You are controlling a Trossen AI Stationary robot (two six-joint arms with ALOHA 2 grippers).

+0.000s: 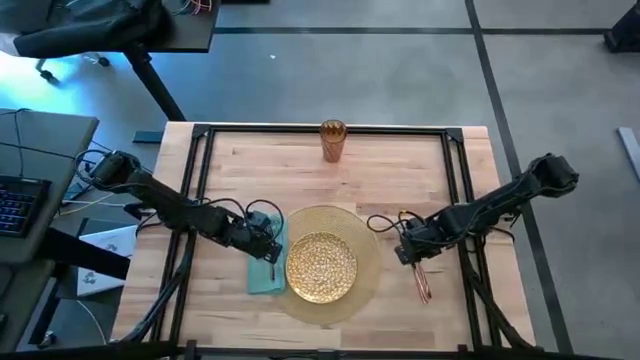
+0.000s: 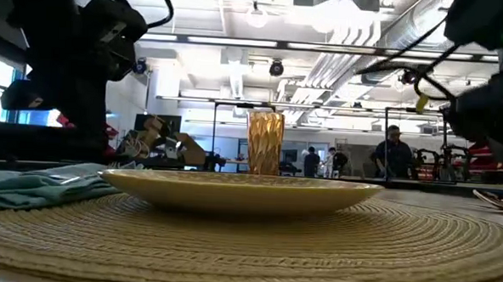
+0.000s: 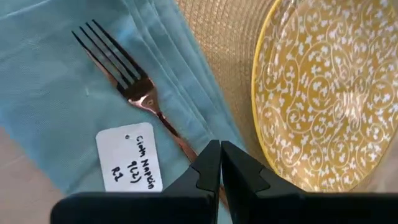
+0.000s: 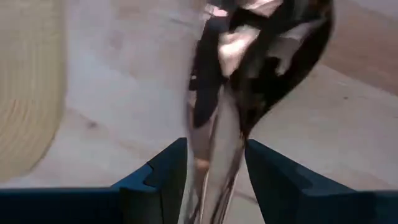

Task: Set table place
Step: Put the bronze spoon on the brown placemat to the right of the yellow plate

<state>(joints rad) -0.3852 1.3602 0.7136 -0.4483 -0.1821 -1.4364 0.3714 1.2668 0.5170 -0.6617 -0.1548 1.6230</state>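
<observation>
On the counter (image 1: 400,170), the left hand (image 3: 220,163) sits low over the teal napkin (image 3: 56,81), its two fingers pressed almost together just above the handle of a copper-toned fork (image 3: 134,87). That fork lies flat on the napkin, tines pointing away from the hand, with a white handwritten label (image 3: 129,158) just beside the handle. From above, this hand (image 1: 268,243) is at the napkin's (image 1: 264,275) far end, just left of the mat (image 1: 368,240).

The right hand (image 4: 214,180) is down on the other side of the mat. Its fingers stand a little apart with a shiny spoon (image 4: 261,68) between them, the bowl ahead of the fingertips; I cannot tell whether the fingers actually press on the handle. From above, that hand (image 1: 408,250) hovers at the top end of the copper cutlery (image 1: 423,283) lying on the bare wood, near the mat's right edge but apart from it.

The gold patterned plate (image 1: 321,266) rests on the mat. The amber cup (image 1: 333,140) stands upright near the far rail, well apart from the rest. At counter level, the cup (image 2: 264,141) rises behind the plate (image 2: 241,190), and people (image 2: 393,151) show far back in the room.
</observation>
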